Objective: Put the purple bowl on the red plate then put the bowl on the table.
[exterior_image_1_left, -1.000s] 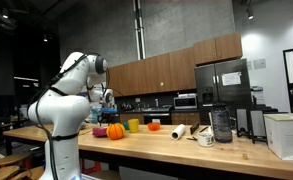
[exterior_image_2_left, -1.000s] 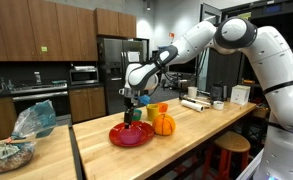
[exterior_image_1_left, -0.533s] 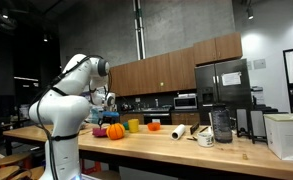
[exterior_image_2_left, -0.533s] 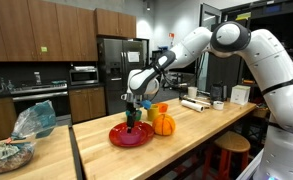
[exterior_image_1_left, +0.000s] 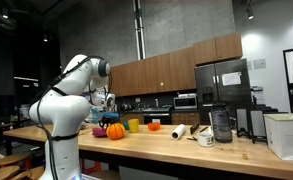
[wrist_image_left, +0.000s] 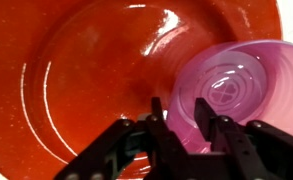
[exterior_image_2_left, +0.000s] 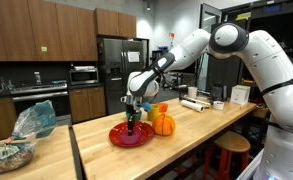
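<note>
In the wrist view the purple bowl (wrist_image_left: 238, 85) sits upright on the glossy red plate (wrist_image_left: 86, 80), toward its right side. My gripper (wrist_image_left: 181, 106) straddles the bowl's left rim, one finger outside and one inside, and is still closing on it. In an exterior view the gripper (exterior_image_2_left: 134, 117) points straight down onto the red plate (exterior_image_2_left: 131, 137) on the wooden table (exterior_image_2_left: 201, 135); the bowl is plainly visible under the fingers. In an exterior view the gripper (exterior_image_1_left: 104, 116) is low behind the pumpkin, and the plate cannot be made out.
An orange pumpkin (exterior_image_2_left: 163, 124) stands right beside the plate and also shows in an exterior view (exterior_image_1_left: 114, 131). A yellow-green cup (exterior_image_1_left: 133, 125), a white roll (exterior_image_1_left: 179, 131) and a dark jar (exterior_image_1_left: 221, 125) stand further along the table. The robot base (exterior_image_1_left: 61, 140) is at the table's long side.
The gripper has come down to the bowl on the plate over the last second. In the last half second it has hardly moved.
</note>
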Tool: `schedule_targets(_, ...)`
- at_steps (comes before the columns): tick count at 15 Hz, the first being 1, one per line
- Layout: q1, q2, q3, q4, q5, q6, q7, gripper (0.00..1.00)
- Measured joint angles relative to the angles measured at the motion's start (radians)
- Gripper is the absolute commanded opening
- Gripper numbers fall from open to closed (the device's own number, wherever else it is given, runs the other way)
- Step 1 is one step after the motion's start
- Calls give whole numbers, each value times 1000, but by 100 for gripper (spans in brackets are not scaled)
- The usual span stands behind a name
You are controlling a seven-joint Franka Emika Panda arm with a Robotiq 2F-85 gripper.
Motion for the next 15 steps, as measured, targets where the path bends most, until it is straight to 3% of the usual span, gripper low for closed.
schedule_targets(2, -3, -1, 6, 4, 0, 0, -3, 0)
schedule_targets(15, -17, -25, -5, 120, 3, -7, 25, 1)
